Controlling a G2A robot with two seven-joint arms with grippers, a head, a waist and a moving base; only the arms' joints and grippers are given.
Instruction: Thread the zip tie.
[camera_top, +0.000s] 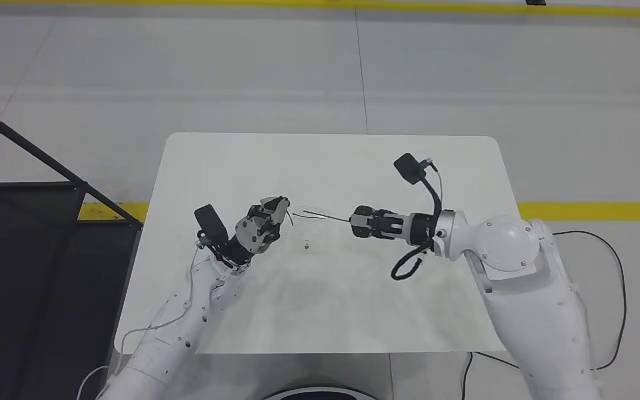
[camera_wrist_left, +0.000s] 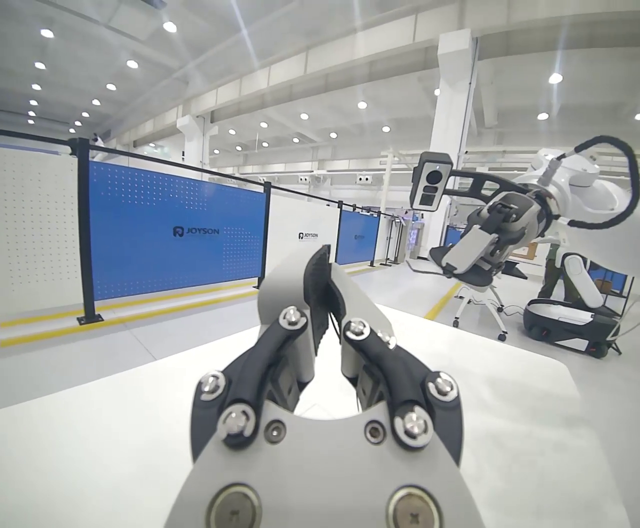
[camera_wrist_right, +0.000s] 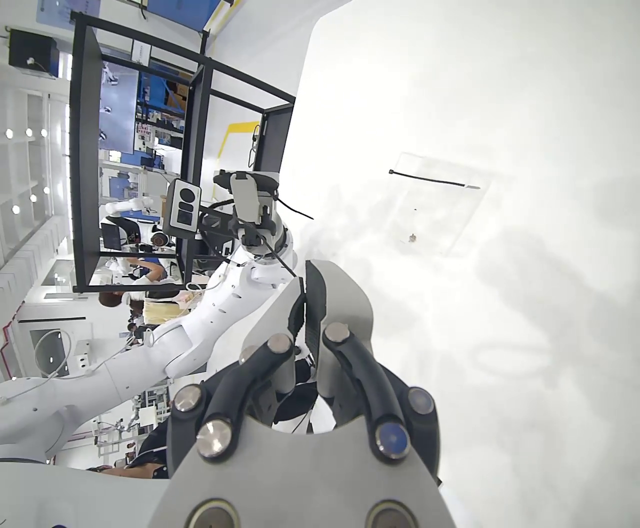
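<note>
Each gripper pinches its own thin black zip tie (camera_wrist_right: 280, 260) mid-table. A flat clear pouch (camera_wrist_right: 450, 220) nearby holds a third tie (camera_wrist_right: 430, 179)

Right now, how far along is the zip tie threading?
Done: two zip ties are lifted, held above the table. In hand: left gripper and right gripper are each shut on a tie of their own, facing each other, a gap between the strands. Remaining: no closed loop shows, so passing the tail through the head looks outstanding; the head itself is too small to see.
</note>
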